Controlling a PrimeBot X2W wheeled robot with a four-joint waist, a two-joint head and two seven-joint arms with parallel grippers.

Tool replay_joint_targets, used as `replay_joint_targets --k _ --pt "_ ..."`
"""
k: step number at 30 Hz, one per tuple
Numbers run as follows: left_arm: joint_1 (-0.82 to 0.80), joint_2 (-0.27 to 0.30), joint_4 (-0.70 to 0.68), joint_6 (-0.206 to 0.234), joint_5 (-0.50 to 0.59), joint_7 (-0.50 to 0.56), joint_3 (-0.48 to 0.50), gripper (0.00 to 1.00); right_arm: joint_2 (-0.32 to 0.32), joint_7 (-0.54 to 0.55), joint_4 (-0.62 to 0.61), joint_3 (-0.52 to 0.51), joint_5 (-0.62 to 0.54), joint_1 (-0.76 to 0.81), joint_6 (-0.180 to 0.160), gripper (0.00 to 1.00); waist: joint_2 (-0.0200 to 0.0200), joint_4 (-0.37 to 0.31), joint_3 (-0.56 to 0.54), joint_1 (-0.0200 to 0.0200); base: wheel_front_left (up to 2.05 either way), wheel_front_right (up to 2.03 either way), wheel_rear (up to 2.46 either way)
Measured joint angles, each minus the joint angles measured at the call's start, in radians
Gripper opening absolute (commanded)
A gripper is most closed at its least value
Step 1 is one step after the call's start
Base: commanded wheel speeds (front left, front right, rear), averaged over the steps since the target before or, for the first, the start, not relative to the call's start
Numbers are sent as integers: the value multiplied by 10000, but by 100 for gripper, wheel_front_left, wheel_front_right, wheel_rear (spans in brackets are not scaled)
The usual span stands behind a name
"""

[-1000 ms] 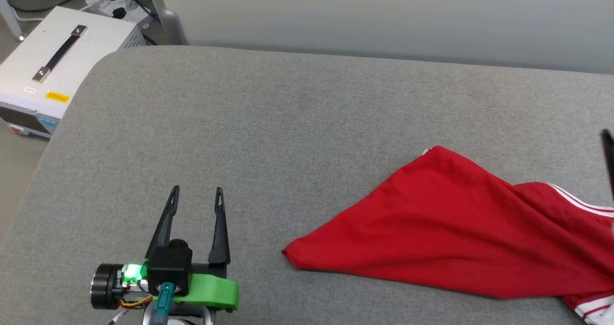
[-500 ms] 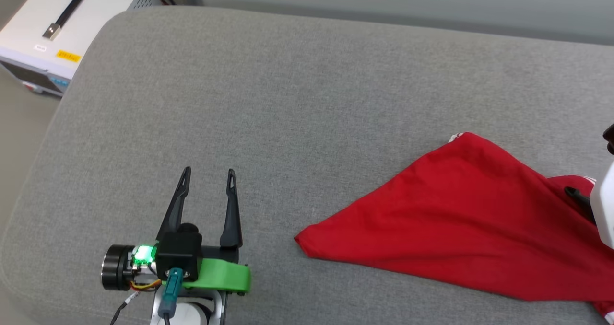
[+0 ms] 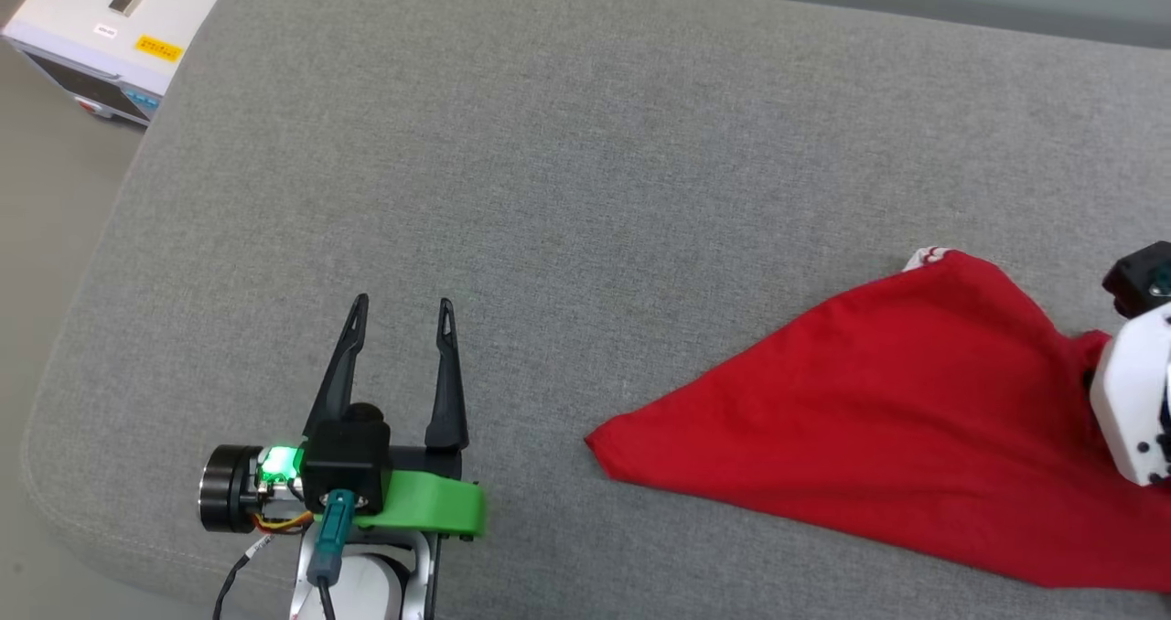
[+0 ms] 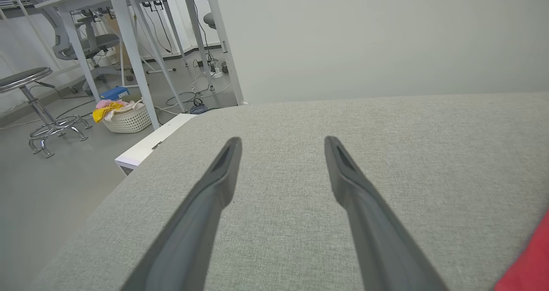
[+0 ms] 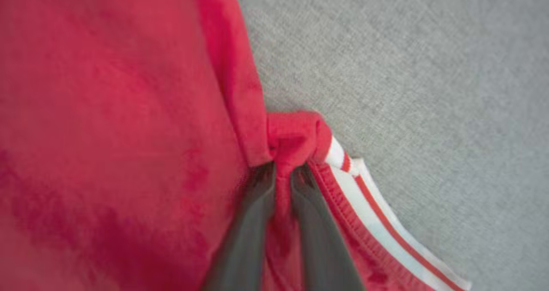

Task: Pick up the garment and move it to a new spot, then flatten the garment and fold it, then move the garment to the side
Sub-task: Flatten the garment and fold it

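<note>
The garment (image 3: 878, 419), a red jersey shirt, lies in a loose triangle on the grey cushion (image 3: 567, 172), its point toward the middle and its bulk at the right edge. In the right wrist view my right gripper (image 5: 281, 168) is shut on a bunched fold of the garment (image 5: 107, 110) beside the white-and-red striped trim (image 5: 377, 213). In the head view its white wrist (image 3: 1134, 400) stands over the cloth's right part. My left gripper (image 3: 401, 314) rests open above the cushion at the lower left, well left of the shirt. A red corner of the garment (image 4: 527, 261) shows beyond its fingers (image 4: 223, 175).
A white box with a black handle (image 3: 101, 26) stands on the floor past the cushion's far left corner. The left wrist view shows table legs, a stool (image 4: 25, 80) and a white basket of cloth (image 4: 124, 115) on the floor; a pale wall (image 4: 364, 37) runs behind.
My right gripper has come down onto the garment's right part and closed on a fold of it. The head camera has tilted down and slightly left. The left gripper stays open and still.
</note>
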Motion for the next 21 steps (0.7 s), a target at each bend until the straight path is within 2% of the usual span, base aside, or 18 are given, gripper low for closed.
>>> replay_joint_targets --k 6,14,21 --pt "59 2 40 -8 4 0 27 100 527 -1471 -349 130 -52 -645 0 0 0 -107 -556 1 0 0 0" --pt "233 4 -12 -56 15 0 65 100 1195 -2428 -1459 188 -462 -1784 0 0 1 -55 -1097 0 0 0 0" --pt "274 4 -92 -54 17 0 132 100 2228 -3346 -1639 591 -880 -2838 0 0 0 238 -1053 0 0 0 0"
